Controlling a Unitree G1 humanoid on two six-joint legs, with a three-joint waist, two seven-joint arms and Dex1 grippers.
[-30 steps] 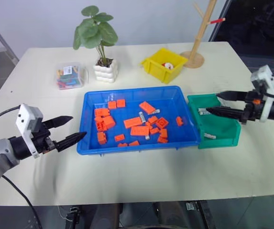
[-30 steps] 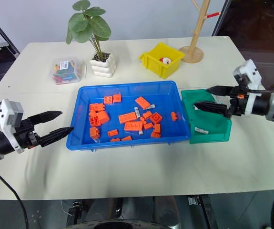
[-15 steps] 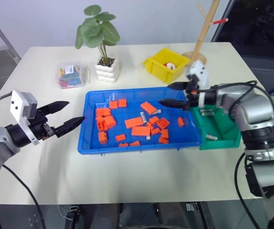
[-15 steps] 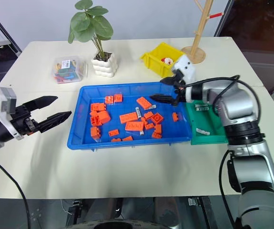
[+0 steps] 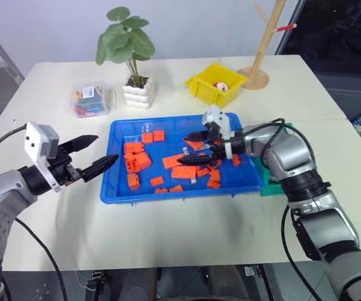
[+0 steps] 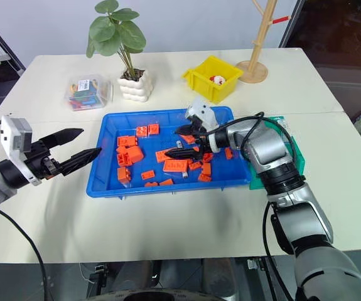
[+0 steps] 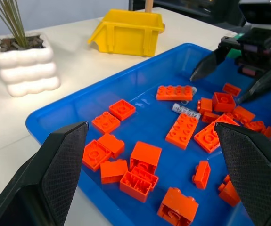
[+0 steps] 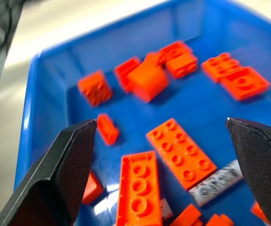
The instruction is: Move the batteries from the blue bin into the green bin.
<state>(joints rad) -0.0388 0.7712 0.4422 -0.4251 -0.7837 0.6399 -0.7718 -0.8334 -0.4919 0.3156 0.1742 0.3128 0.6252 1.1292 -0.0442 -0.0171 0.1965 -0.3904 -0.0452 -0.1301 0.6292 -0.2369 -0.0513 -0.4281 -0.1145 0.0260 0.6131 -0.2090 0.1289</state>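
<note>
Right wrist view shows one of the batteries [image 8: 216, 181] lying on the blue bin [image 5: 118, 188] floor among orange bricks [image 5: 183, 171]. Over the bin's middle hovers the right gripper [image 5: 189, 148], fingers wide, empty. Just outside the bin's left wall, the left gripper [image 5: 96, 155] hangs spread wide. Beyond the bin's right wall sits the green bin [image 6: 298, 164].

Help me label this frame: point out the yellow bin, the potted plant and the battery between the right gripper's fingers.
yellow bin [image 5: 216, 84]: left eye view, front wall.
potted plant [image 5: 138, 92]: left eye view, white pot.
battery [image 8: 216, 181]: right wrist view, mid-body.
</note>
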